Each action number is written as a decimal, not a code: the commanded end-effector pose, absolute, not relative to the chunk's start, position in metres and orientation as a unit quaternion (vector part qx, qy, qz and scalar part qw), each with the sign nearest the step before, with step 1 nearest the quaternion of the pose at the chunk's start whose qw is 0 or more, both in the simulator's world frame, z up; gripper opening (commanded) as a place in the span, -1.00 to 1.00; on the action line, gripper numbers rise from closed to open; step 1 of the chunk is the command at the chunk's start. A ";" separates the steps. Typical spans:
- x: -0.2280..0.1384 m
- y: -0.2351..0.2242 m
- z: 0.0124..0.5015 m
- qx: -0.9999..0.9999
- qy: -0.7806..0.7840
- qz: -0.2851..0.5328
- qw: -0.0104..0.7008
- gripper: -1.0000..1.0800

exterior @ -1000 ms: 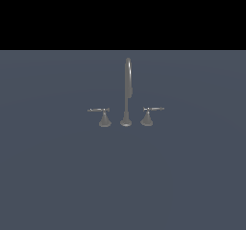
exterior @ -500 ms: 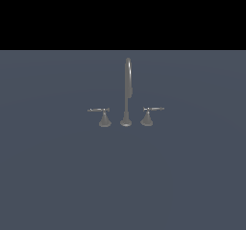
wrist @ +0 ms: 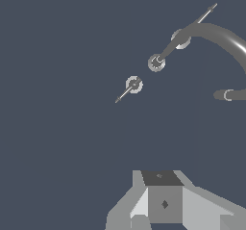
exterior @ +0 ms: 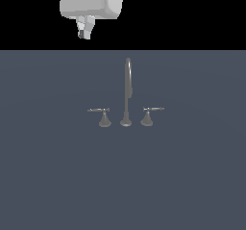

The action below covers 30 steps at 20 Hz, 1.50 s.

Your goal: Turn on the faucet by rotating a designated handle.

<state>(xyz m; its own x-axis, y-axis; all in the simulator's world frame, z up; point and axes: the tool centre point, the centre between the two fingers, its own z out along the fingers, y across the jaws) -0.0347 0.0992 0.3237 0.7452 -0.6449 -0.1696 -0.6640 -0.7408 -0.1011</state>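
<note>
The grey faucet stands mid-scene in the exterior view, its tall thin spout rising from a round base. The handle is the cone on the exterior view's left, with its thin lever pointing left. Its twin points right. My gripper hangs high above and to the left of the handle, far from it, with its fingers together and nothing between them. The wrist view looks down on the faucet, the handle and my gripper at the frame's edge.
A flat dark blue-grey surface carries the faucet set. The curved spout arcs over it in the wrist view. Nothing else stands on the surface.
My white hand has come down into the exterior view's top left; one second ago it was out of view, then only a tip showed. The faucet has not moved.
</note>
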 end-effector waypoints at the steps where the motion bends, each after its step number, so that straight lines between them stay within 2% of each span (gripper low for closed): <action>1: -0.021 0.104 0.302 -0.916 0.388 0.065 0.075 -1.00; 11: 0.024 0.116 0.210 -0.848 0.524 0.063 0.051 -1.00; 20: 0.050 0.117 0.126 -0.778 0.627 0.036 0.021 -1.00; 30: 0.061 0.114 0.073 -0.729 0.685 0.006 0.003 -1.00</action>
<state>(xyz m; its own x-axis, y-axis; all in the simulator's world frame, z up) 0.0595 0.1145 0.0787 0.0788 -0.9967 -0.0205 -0.9968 -0.0789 0.0078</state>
